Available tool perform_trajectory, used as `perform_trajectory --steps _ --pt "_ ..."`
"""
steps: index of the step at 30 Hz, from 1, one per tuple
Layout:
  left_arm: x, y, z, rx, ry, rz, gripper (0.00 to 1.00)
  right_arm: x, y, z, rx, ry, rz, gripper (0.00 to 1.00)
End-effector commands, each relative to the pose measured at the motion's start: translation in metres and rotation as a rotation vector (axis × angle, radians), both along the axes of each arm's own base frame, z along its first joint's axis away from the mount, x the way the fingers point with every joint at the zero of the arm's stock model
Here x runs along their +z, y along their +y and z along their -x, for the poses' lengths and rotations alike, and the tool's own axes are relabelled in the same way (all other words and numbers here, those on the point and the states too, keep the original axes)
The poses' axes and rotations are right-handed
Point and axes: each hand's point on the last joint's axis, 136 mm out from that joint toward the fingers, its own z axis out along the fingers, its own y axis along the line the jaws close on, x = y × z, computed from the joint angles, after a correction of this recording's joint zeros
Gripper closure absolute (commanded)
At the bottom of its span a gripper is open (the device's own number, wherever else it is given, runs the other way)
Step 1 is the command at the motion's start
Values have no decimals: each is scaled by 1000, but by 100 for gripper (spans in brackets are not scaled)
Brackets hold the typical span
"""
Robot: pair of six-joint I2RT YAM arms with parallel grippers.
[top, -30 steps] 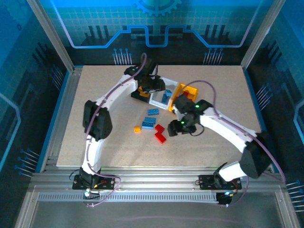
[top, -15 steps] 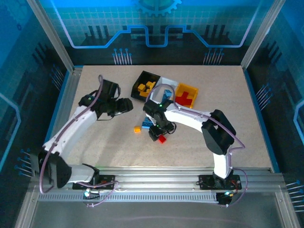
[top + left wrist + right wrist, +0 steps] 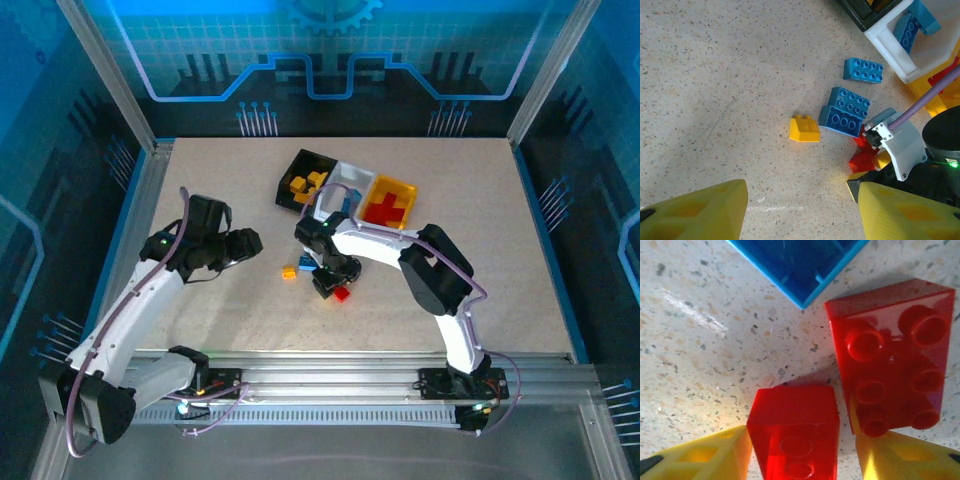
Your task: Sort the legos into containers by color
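top: overhead, far | wrists: downward, near | shared: red legos

Speckled table bears legos (and three bins).

Legos just before containers, seemingly apart

- A robot lab's test cell: a speckled table stands inside an aluminium-profile frame.
- Blue wall panels printed with circuit lines and a gear close off its far edge and sides.
- Two white arms are bolted to a slotted metal rail along its near edge.
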Motion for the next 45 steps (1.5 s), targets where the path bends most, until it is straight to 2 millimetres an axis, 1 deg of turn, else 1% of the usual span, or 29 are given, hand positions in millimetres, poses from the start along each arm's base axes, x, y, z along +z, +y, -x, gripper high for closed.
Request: perform_trajectory --steps 1,5,8,11,14,17,20,21,24,25,27,29,31,34,37,40,42,45 --pt "-3 2 3 7 20 1 39 -4 -4 -1 11 -3 34 47" --pt "-5 1 1 -3 28 -4 39 1 -3 0 14 -17 30 59" --pt "-6 0 -1 -7 31 -4 38 13 2 -1 17 -34 -3 64" --pt "-7 -2 -5 -10 34 1 38 30 8 -2 12 -48 -46 69" --pt "-8 -4 -8 -7 36 12 38 53 14 -6 0 -63 -100 69" --pt "-10 -6 -8 -4 42 22 38 83 18 -16 -37 -81 -182 69" --pt "-13 -7 -8 1 49 37 38 115 17 -35 -108 -104 -284 70" --pt "-13 -8 -7 4 52 45 38 127 13 -45 -139 -117 -319 70" --pt "-18 -11 -5 11 65 67 37 156 -7 -80 -252 -176 -398 69" --pt "-20 -12 -4 15 72 77 37 164 -17 -94 -297 -199 -424 69" --pt "-25 -14 -1 24 81 99 37 171 -38 -119 -391 -236 -455 69" --pt "-28 -17 1 28 88 115 37 172 -62 -145 -479 -279 -461 69" --pt "-31 -20 5 25 97 116 36 168 -88 -167 -566 -303 -447 69" --pt "-33 -27 9 6 103 109 35 153 -122 -195 -678 -315 -431 69" --pt "-35 -32 12 -3 113 104 34 138 -152 -218 -789 -311 -424 69" --pt "-38 -35 15 -9 122 102 33 122 -167 -237 -855 -307 -422 69" --pt "-39 -36 15 -11 129 102 33 115 -170 -245 -872 -301 -420 69" --pt "-40 -36 16 -16 135 97 32 103 -169 -255 -882 -289 -412 69"
